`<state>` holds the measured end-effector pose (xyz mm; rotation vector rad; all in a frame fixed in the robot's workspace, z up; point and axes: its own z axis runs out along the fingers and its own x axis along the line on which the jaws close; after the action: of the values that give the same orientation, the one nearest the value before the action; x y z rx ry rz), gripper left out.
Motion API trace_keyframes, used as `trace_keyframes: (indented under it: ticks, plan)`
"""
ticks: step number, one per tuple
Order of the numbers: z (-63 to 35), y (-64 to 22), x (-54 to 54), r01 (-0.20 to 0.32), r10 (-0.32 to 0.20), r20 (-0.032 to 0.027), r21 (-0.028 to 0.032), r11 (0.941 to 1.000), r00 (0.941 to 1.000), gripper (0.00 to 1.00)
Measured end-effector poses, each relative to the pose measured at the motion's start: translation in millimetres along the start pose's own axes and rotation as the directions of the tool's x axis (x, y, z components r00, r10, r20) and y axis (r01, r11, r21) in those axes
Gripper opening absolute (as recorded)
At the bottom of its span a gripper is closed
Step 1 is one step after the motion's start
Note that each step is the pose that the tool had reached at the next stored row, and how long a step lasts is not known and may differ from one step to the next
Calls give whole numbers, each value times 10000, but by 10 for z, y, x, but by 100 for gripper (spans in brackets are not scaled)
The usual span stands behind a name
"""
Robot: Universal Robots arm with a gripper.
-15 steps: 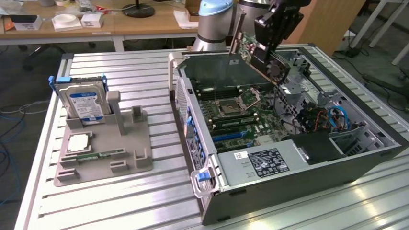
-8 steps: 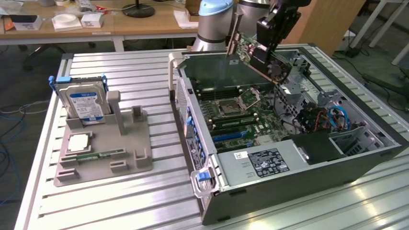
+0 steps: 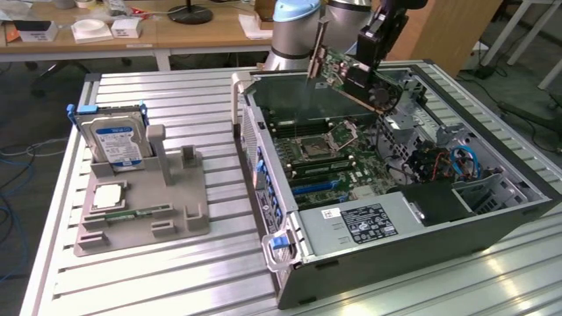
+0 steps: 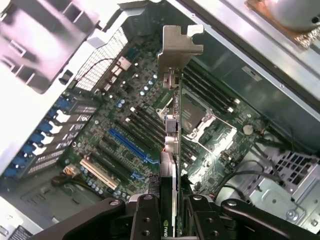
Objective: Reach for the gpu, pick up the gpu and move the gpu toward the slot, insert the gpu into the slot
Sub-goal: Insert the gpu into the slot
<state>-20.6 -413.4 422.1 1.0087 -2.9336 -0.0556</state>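
We see the arm (image 3: pixel 294 29) reaching in from the far side, its claw (image 3: pixel 378 58) pointing steeply downward, both fingers (image 4: pixel 145 220) pressed against the gpu (image 3: pixel 356 82) between them.

Silver-grey arm (image 3: pixel 285 49) with pale-blue joint cap (image 3: pixel 296 10), black screw-studded pincer (image 4: pixel 174 210).

We see open air between the gpu (image 3: pixel 349 78), held up high, and the blue slot (image 4: pixel 131 145) on the board (image 3: pixel 344 161) below. The top is wide open. The case (image 3: pixel 255 141) walls stand all around, and cables (image 3: pixel 449 161) crowd the exterior view's right side.
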Motion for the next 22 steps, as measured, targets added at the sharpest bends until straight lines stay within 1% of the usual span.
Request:
trace_keyframes:
  ticks: [3,6,8,11,14,17,20,22]
  plan:
    - [2,0,0,550,-550,-26,13,9985,9985,26]
    - [4,0,0,1092,-1092,-53,25,9940,9940,26]
    - [5,0,-1,1449,-1449,-70,32,9894,9894,26]
    - [6,-1,-1,1996,-1995,-100,42,9799,9798,26]
    - [8,0,0,2514,-2513,-127,50,9679,9678,26]
    - [11,0,0,3048,-3047,-156,56,9524,9523,26]
    - [14,-1,0,3557,-3555,-184,60,9346,9345,26]
    - [15,-1,-1,3906,-3904,-203,63,9206,9204,26]
